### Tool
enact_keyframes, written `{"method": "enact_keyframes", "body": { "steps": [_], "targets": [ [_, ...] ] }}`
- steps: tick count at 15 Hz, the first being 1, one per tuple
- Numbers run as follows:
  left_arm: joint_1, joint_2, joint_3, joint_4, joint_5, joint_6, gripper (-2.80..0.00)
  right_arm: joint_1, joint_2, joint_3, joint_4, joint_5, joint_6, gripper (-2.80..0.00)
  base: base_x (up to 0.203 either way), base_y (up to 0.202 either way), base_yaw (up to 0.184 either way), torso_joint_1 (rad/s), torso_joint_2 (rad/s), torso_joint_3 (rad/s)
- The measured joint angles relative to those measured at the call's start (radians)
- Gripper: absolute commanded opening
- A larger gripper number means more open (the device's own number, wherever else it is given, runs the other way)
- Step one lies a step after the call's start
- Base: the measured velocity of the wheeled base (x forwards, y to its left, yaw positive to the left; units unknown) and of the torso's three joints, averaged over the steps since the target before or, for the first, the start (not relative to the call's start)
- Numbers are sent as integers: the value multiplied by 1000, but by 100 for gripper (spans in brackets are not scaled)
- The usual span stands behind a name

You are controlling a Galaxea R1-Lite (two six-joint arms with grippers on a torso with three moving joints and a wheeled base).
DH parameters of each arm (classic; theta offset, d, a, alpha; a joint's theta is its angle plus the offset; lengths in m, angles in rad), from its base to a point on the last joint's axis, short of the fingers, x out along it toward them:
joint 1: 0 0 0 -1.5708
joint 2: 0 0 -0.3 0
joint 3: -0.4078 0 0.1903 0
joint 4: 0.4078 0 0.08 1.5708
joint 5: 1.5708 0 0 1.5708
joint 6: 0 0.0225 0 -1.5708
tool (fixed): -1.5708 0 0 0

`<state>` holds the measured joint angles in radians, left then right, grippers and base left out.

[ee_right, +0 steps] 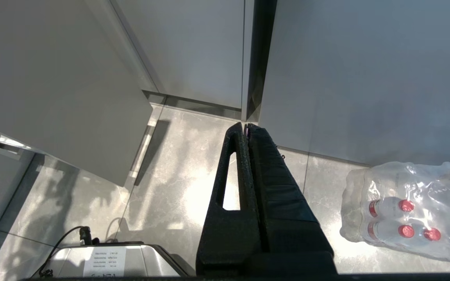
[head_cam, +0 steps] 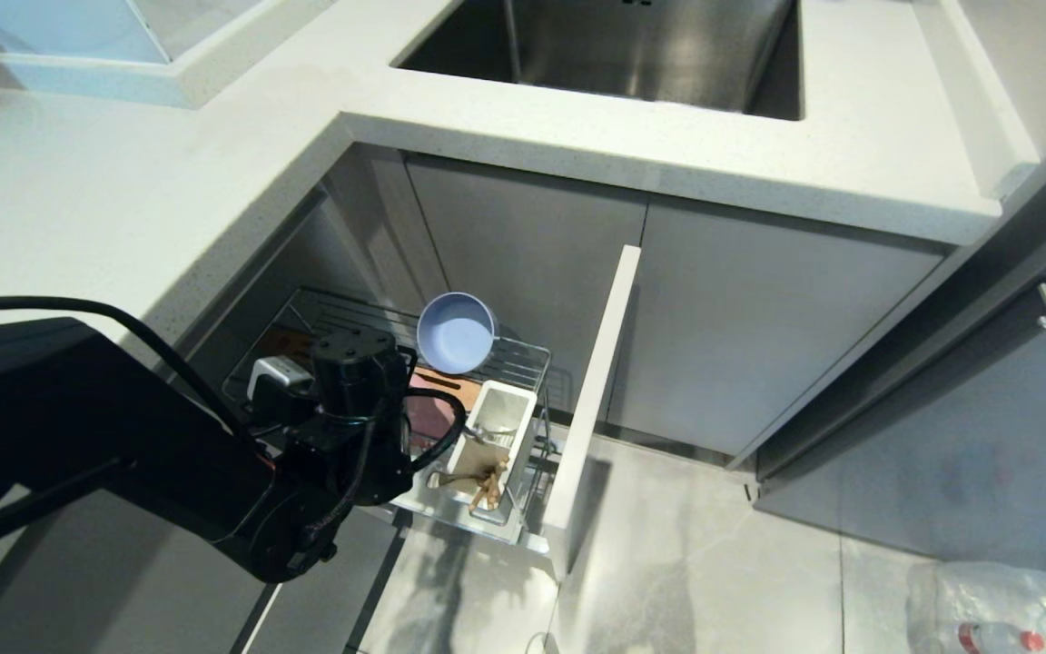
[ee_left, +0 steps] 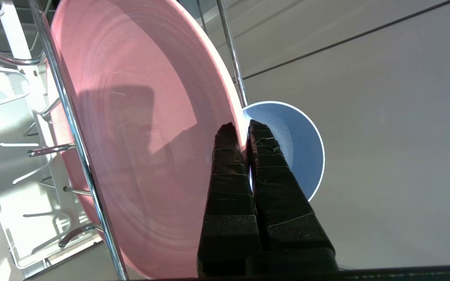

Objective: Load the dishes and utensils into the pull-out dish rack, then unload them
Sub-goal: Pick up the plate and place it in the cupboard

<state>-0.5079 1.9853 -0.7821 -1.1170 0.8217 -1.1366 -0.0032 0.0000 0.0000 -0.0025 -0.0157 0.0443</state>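
The pull-out dish rack (head_cam: pixel 527 352) stands drawn out from under the counter, behind its grey front panel (head_cam: pixel 592 391). In it, the pink plate (ee_left: pixel 139 128) stands on edge between chrome prongs (ee_left: pixel 77 132). My left gripper (ee_left: pixel 244 129) is shut on the plate's rim, one finger on each face. The blue-grey bowl (head_cam: pixel 456 332) (ee_left: pixel 297 150) stands on edge just behind the plate. The white utensil cup (head_cam: pixel 507 407) holds the wooden chopsticks (head_cam: pixel 489 487) and a silver utensil (head_cam: pixel 478 434). My left wrist (head_cam: pixel 355 391) hides most of the plate in the head view. My right gripper (ee_right: pixel 246 125) hangs shut over the floor.
A white counter (head_cam: pixel 214 182) with a steel sink (head_cam: pixel 632 45) runs above the rack. Grey cabinet doors (head_cam: pixel 759 336) stand beside the rack. A wrapped pack of water bottles (ee_right: pixel 408 207) (head_cam: pixel 1013 609) lies on the tiled floor to the right.
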Motion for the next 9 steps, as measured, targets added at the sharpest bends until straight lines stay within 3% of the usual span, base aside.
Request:
{"method": "enact_keyframes", "body": {
  "steps": [9],
  "targets": [
    [1,12,0,11,-4,-3,-280,0,0,0,0,0,0,-280,0,0,0,0,0,0]
  ]
}}
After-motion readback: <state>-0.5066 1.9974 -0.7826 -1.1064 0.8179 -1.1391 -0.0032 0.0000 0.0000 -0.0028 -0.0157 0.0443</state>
